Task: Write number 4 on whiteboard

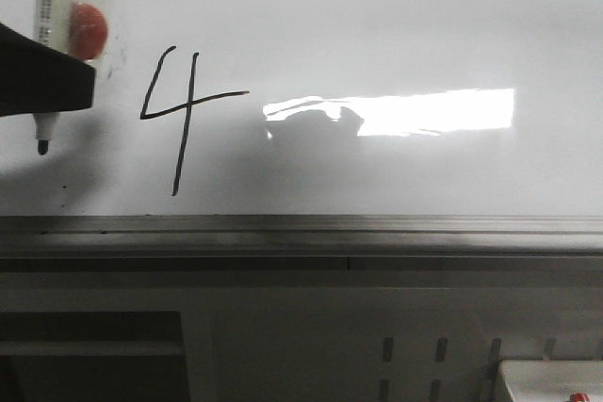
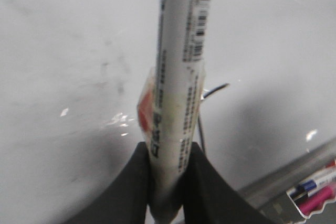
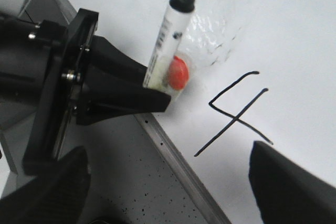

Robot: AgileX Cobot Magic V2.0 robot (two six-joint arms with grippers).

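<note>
Front view, far left: the left pincer (image 1: 42,82) is a dark shape at the frame edge, closed on a white marker (image 1: 47,7) that points down with its black tip (image 1: 42,146) in front of the whiteboard (image 1: 396,25); whether the tip touches cannot be told.
Marker attachment: an orange-red round piece (image 1: 87,29) under clear tape sits on the marker's side.
Left wrist view: two dark fingers (image 2: 131,187) clamp the marker barrel (image 2: 181,66) between them, its barcode label facing the camera.
Number 4: the number 4 (image 1: 184,105) stands just right of the marker, open-topped, with its long slanted stroke ending a little above the board's lower edge.
Open room: right of the 4 the board is bare white, crossed by a bright glare patch (image 1: 424,110).
Lower edge: a grey metal rail (image 1: 301,228) runs the full width under the board.
Container: in the left wrist view a small tray (image 2: 315,192) near the rail holds blue and pink markers.
Lower right: a white box corner (image 1: 551,381) with red spots shows below the rail.
Right pincer: the right pincer (image 3: 168,187) is spread open, its two dark fingers (image 3: 294,182) well apart and holding nothing, with the 4 (image 3: 236,111) in view beyond them.
</note>
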